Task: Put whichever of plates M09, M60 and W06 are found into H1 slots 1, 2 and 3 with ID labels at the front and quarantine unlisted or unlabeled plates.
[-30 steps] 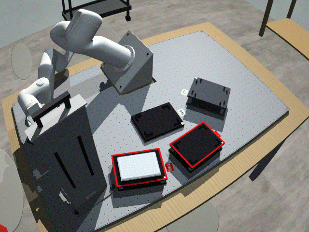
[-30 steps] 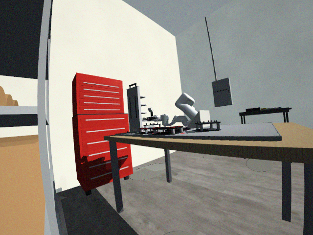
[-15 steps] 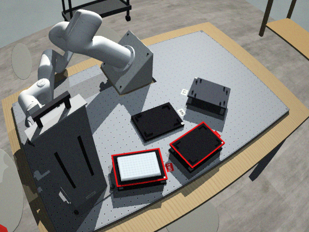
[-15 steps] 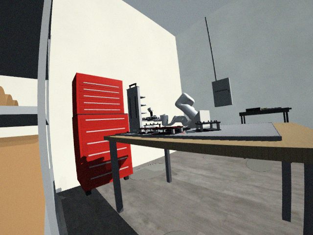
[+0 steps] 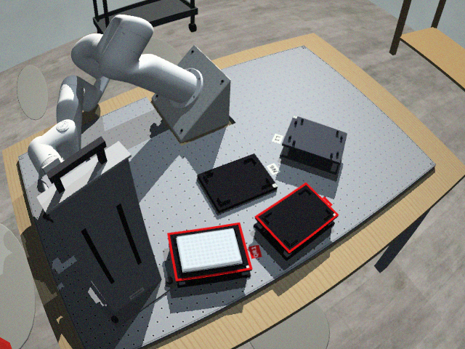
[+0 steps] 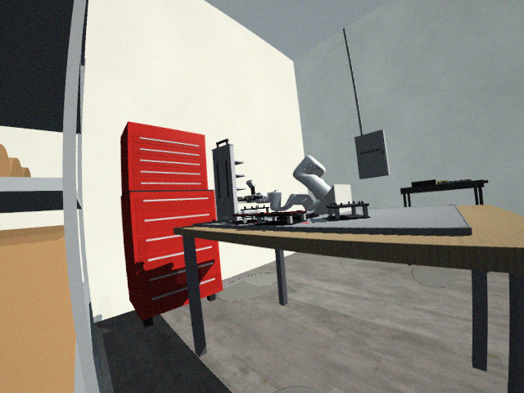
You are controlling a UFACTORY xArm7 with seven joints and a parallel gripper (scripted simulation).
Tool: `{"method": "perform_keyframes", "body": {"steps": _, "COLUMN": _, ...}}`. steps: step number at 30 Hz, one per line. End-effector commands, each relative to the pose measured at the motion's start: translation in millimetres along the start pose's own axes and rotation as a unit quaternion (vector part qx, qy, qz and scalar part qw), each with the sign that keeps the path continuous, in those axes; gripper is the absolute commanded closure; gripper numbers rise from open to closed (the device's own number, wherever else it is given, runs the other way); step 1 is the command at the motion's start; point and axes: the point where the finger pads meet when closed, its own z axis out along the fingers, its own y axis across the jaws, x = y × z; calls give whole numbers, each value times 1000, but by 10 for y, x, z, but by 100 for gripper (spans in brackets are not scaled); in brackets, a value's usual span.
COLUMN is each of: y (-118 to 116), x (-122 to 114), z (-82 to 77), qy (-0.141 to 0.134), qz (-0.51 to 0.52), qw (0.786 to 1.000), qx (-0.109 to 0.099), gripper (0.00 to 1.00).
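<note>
The plate hotel H1 stands at the left end of the deck, with its back to the top view. My arm reaches round to its open front. The gripper is hidden behind the hotel in the top view. In the exterior view it shows small, at a low shelf in front of the hotel. It is shut on a plate at that level. I cannot tell which slot or read any label. A white plate lies flat in the red-framed quarantine nest near the hotel.
The second red-framed quarantine nest is empty. The flat black nest N6 and the raised nest L1 are empty too. The arm's base block stands at the back. A red tool cabinet stands beyond the table.
</note>
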Motion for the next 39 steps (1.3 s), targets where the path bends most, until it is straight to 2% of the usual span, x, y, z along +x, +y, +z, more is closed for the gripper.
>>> {"method": "perform_keyframes", "body": {"steps": 1, "y": -4, "x": 12, "z": 23, "qy": 0, "qz": -1, "qw": 1000, "qx": 0, "gripper": 100}}
{"method": "perform_keyframes", "body": {"steps": 39, "y": -4, "x": 13, "z": 192, "qy": 0, "qz": -1, "qw": 1000, "qx": 0, "gripper": 100}}
